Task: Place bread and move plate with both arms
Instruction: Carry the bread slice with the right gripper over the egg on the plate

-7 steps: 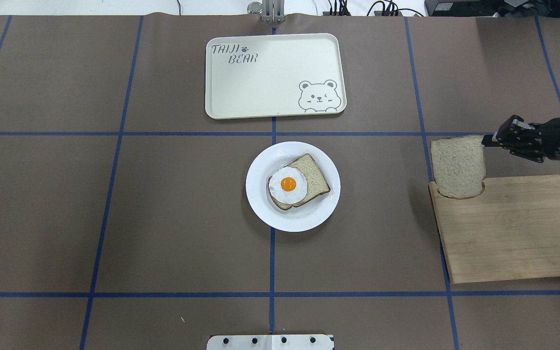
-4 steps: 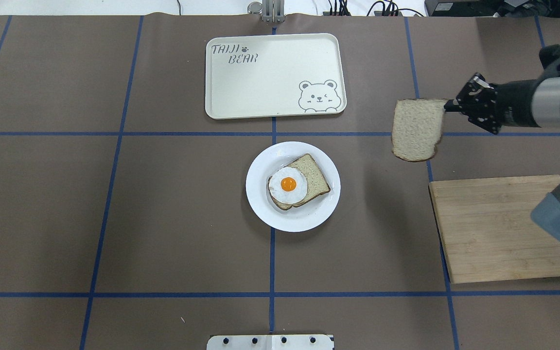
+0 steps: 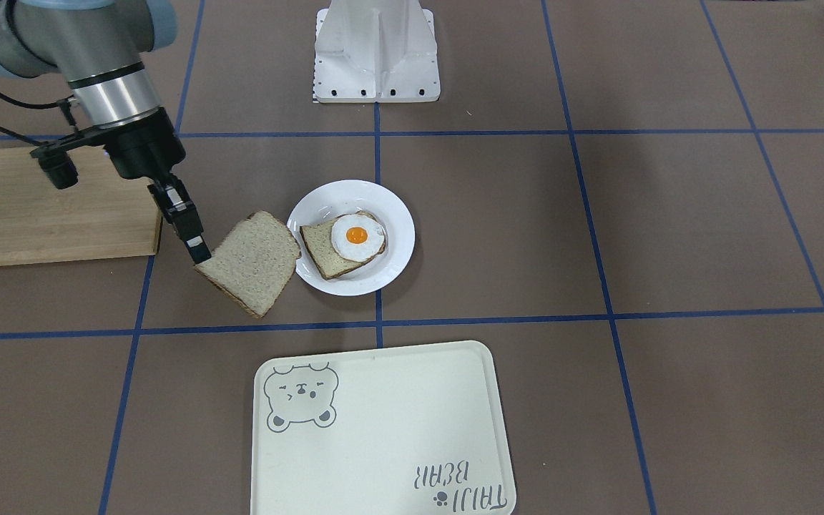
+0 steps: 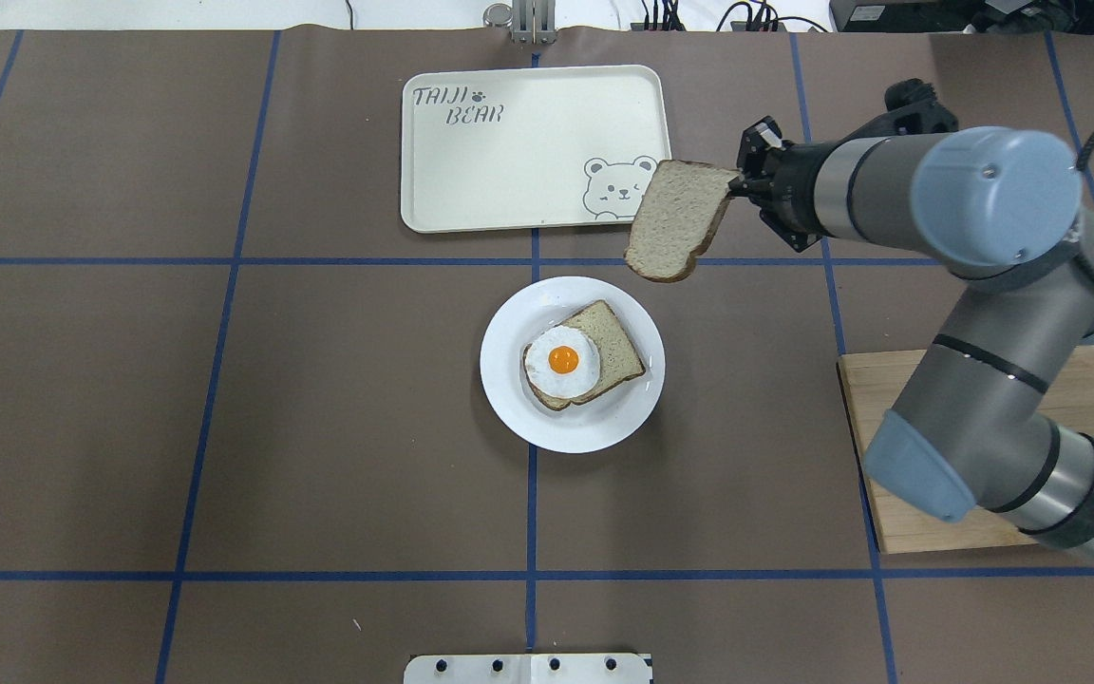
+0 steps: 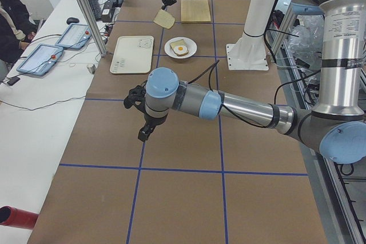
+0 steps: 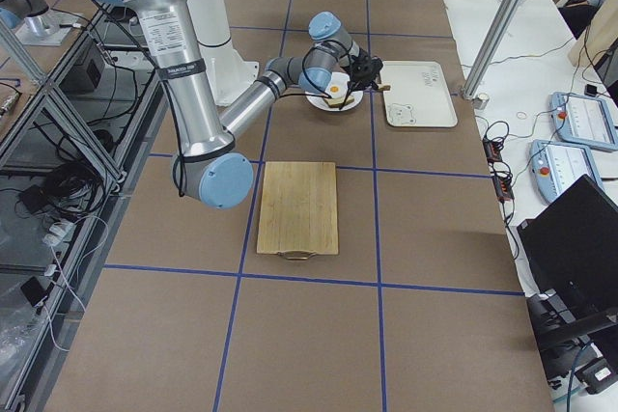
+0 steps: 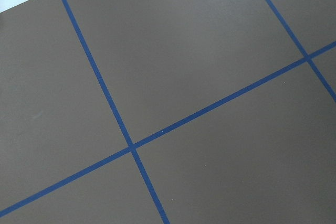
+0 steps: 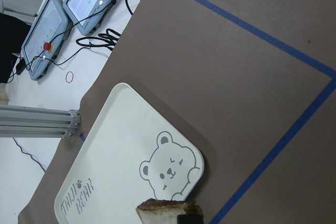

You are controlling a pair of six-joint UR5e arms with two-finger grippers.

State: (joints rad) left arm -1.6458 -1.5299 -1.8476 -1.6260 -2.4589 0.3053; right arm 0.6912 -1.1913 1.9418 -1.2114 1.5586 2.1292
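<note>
Bread (image 4: 675,220) pinched in right gripper (image 4: 735,190); second slice (image 4: 615,344) on single plate (image 4: 577,433); left gripper (image 5: 144,135) empty, whether open or closed unclear.

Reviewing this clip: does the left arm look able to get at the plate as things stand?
Probably yes. The left gripper hangs over the table on its own side, and nothing stands between it and the plate; the right gripper holds the bread off the plate's right side.
</note>
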